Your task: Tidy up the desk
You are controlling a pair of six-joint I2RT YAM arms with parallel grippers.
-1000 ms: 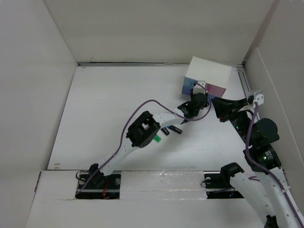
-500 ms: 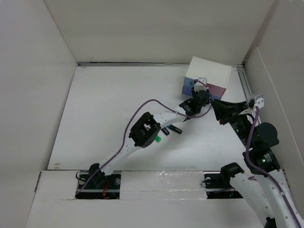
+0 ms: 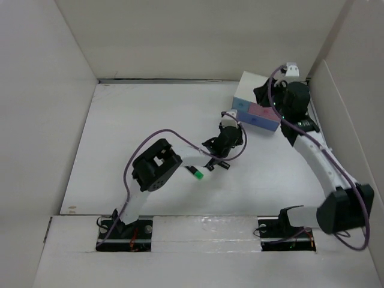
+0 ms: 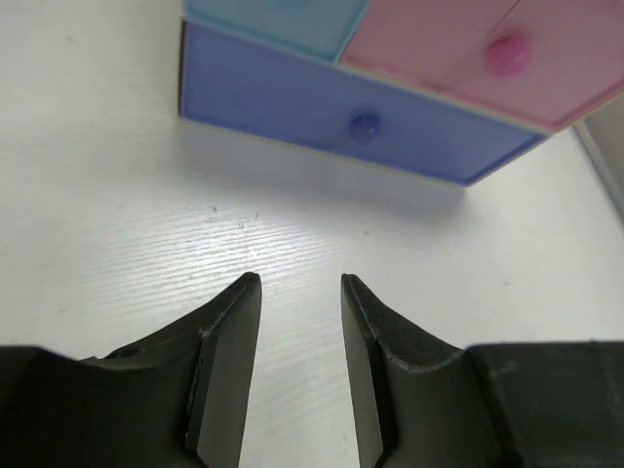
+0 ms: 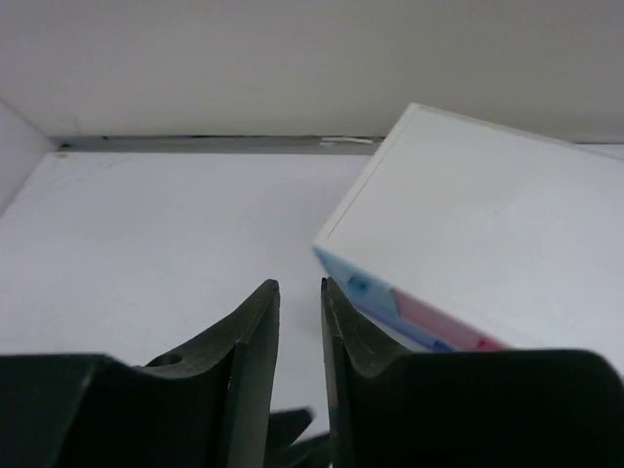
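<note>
The desk (image 3: 138,132) is a wide white tabletop walled by white panels. At its back right stands a small white drawer box (image 3: 247,87) with a light blue, a pink (image 4: 507,54) and a periwinkle drawer (image 4: 366,125), all closed. My left gripper (image 3: 235,128) hovers low over the desk a short way in front of the box; its jaws (image 4: 300,280) are open with only bare tabletop between them. My right gripper (image 3: 259,94) hangs above the box's top, pointing towards the back wall. Its jaws (image 5: 299,284) stand slightly apart with nothing in them.
Small dark oblong items (image 3: 219,163) and a green one (image 3: 197,174) lie on the desk under the left forearm. White side panels (image 3: 336,90) close in near the box on the right and behind it.
The right arm has swung from beside the box slightly down and back over the box's top, its jaws parting a little. The left gripper has drawn back from the box towards the left.
</note>
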